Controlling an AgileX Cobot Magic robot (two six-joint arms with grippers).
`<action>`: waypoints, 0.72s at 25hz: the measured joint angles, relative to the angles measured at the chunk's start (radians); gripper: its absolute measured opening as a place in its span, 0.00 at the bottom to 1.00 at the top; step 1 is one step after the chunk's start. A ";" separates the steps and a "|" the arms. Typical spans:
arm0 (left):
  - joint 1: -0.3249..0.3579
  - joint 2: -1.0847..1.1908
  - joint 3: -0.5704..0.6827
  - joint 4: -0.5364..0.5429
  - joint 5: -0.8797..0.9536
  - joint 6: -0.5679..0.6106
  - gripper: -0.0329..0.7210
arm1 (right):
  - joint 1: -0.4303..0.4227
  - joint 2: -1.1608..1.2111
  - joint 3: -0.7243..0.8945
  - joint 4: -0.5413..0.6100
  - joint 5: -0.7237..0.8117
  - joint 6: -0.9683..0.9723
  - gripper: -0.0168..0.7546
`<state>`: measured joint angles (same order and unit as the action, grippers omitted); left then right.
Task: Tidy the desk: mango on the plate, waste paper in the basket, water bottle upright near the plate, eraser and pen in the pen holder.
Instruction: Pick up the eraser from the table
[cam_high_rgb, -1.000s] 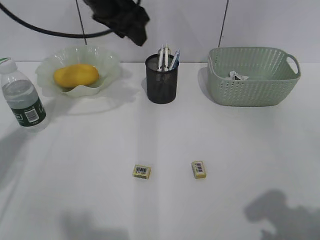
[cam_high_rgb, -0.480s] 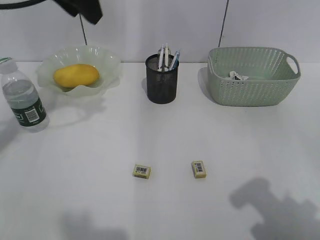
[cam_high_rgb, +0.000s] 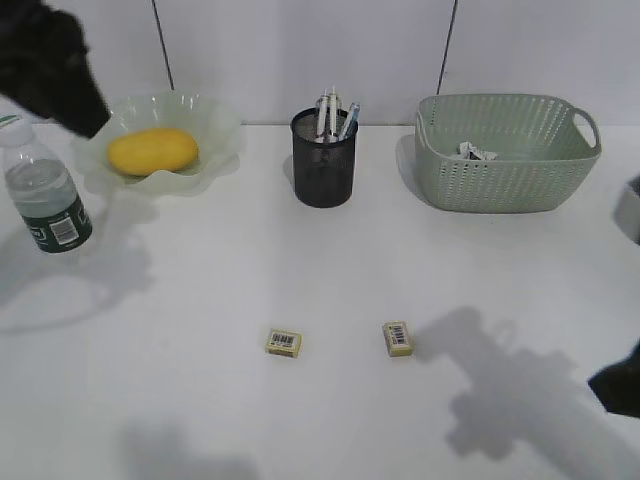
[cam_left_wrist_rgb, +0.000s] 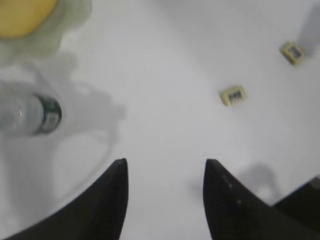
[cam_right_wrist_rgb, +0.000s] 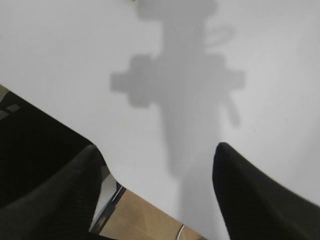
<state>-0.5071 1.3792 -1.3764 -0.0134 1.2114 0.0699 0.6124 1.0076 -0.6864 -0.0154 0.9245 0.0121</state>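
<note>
- Two erasers (cam_high_rgb: 284, 343) (cam_high_rgb: 398, 338) are seen on the desk (cam_high_rgb: 200, 290) in front of the holder (cam_high_rgb: 323, 160).
- Mango (cam_high_rgb: 152, 150) is held by the plate (cam_high_rgb: 215, 125), left of the holder; bottle (cam_high_rgb: 42, 196) farther left.
- Paper (cam_high_rgb: 474, 152) lies in the basket (cam_high_rgb: 500, 180), right of the holder.
- Left gripper (cam_left_wrist_rgb: 165, 200) and right gripper (cam_right_wrist_rgb: 155, 195) are spread, empty.

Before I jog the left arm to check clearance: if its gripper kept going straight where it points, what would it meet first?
Probably bare white tabletop: the open left gripper points down at it, empty. The clear, green-labelled water bottle lies off to one side, and the small yellow eraser to the other.
</note>
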 joint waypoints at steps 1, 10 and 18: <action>0.000 -0.034 0.037 0.000 -0.006 -0.007 0.54 | 0.000 0.026 -0.020 0.002 -0.001 0.006 0.73; 0.000 -0.392 0.371 0.000 -0.089 -0.098 0.54 | 0.000 0.288 -0.177 0.040 -0.011 0.061 0.73; 0.000 -0.802 0.637 0.000 -0.115 -0.142 0.54 | 0.000 0.503 -0.242 0.048 -0.046 0.157 0.74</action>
<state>-0.5071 0.5770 -0.7399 -0.0134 1.0959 -0.0720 0.6124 1.5110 -0.9286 0.0324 0.8787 0.1694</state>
